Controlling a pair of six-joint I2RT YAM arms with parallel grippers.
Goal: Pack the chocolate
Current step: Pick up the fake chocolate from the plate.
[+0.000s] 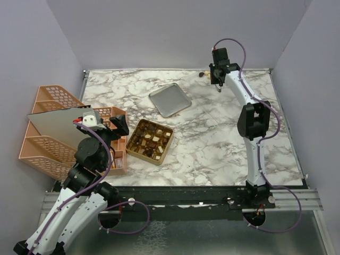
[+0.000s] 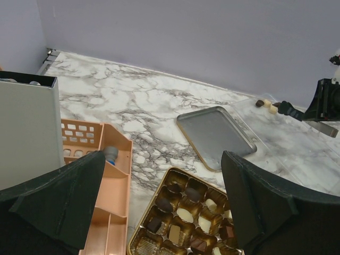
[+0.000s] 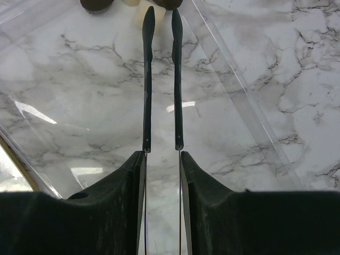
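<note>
Two robot arms are standing at the near edge of a white table [image 1: 212, 143] with grey marble veining. Plain lilac-grey walls [image 1: 159, 32] are closing it in on the left, back and right.

Near the middle of the table, a golden-brown square tray [image 1: 134, 149] with a grid of small compartments is lying flat. Chocolate [image 2: 185, 214] is sitting in many of the compartments, as dark brown, light brown and cream pieces, while some compartments are showing only bare gold. Beyond the tray and apart from it, a shallow square lid [image 1: 170, 99] is lying with its grey inside facing up.

Peach plastic desk organisers [image 1: 50, 154] are crowding the left edge, with a flat grey board [image 1: 53, 119] standing upright among them.

A few loose chocolate pieces [image 1: 203, 74] are lying by the back wall on a clear plastic sheet [image 3: 79, 106].

The left tool [image 2: 163, 156] is hovering above the organisers and the near side of the tray, with its jaws spread wide and nothing between them. The right tool [image 3: 162, 13] is reaching to the far edge. It is holding a pair of thin tongs, open a narrow gap and gripping nothing, with their tips just short of the loose chocolate pieces.
</note>
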